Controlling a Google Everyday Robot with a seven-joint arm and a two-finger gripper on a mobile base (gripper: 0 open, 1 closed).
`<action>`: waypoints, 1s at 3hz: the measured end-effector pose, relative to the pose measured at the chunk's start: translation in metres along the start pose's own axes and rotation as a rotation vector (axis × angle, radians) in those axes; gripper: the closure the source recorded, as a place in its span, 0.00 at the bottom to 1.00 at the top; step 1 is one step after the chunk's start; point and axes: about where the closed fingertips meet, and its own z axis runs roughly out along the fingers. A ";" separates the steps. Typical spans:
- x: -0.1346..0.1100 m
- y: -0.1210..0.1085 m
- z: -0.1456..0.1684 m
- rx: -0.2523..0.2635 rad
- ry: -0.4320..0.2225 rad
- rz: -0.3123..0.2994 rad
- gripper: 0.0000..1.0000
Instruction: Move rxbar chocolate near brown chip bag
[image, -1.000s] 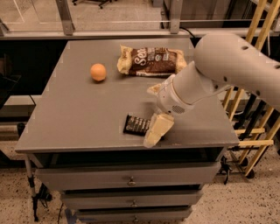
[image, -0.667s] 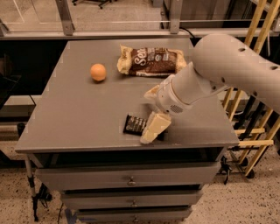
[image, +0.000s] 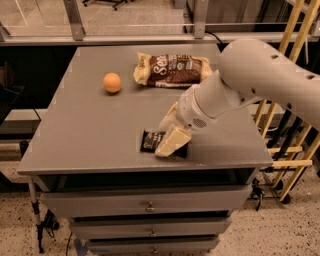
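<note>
The rxbar chocolate (image: 150, 140), a small flat black bar with white lettering, lies near the front edge of the grey table (image: 85, 135). My gripper (image: 169, 129) is down on it, partly open and closing, with the near cream finger (image: 173, 140) covering the bar's middle and the other finger just behind the bar. The bar's right half is mostly hidden under the gripper. The brown chip bag (image: 172, 70), crinkled with tan ends and white lettering, lies at the back of the table, apart from the bar.
A round orange fruit (image: 112, 82) sits at the back left of the table. The table has drawers (image: 150, 205) below its front edge. A yellow frame (image: 287, 130) stands to the right, and a rail runs behind the table.
My gripper has shifted slightly left and lower over the bar. The bar, bag and orange have not moved.
</note>
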 end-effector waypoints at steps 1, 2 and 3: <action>-0.003 -0.001 -0.004 0.000 0.000 0.000 0.87; -0.003 -0.001 -0.004 0.000 0.000 0.000 1.00; 0.001 -0.016 -0.024 0.048 -0.047 -0.003 1.00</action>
